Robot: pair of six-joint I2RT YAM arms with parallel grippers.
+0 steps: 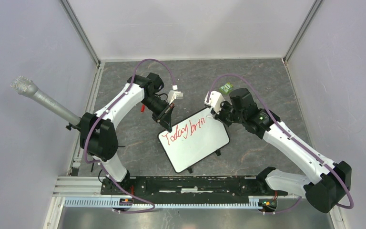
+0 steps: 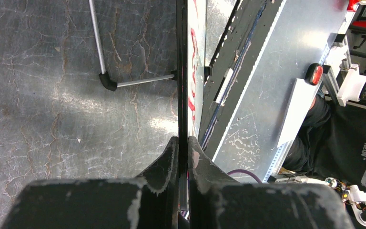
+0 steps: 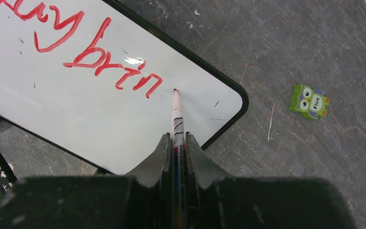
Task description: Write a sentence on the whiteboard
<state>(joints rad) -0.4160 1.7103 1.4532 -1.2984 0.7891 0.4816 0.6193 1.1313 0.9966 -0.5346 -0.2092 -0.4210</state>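
The whiteboard [image 1: 195, 143] lies tilted at the table's middle on small black feet. The sentence [image 1: 187, 130] on it reads "Today brin" in red; the right wrist view shows its end "brin" [image 3: 112, 64]. My left gripper [image 1: 166, 121] is shut on the whiteboard's far left edge, seen edge-on in the left wrist view [image 2: 183, 71]. My right gripper [image 1: 218, 113] is shut on a red-and-white marker pen [image 3: 177, 124], whose red tip rests at the board just right of "brin". The whiteboard also shows in the right wrist view [image 3: 76, 109].
A small green owl card [image 3: 309, 101] lies on the grey table beyond the board's far right corner, also in the top view [image 1: 227, 87]. A grey microphone [image 1: 40, 98] pokes in from the left wall. A red cap [image 1: 142, 108] lies near the left arm.
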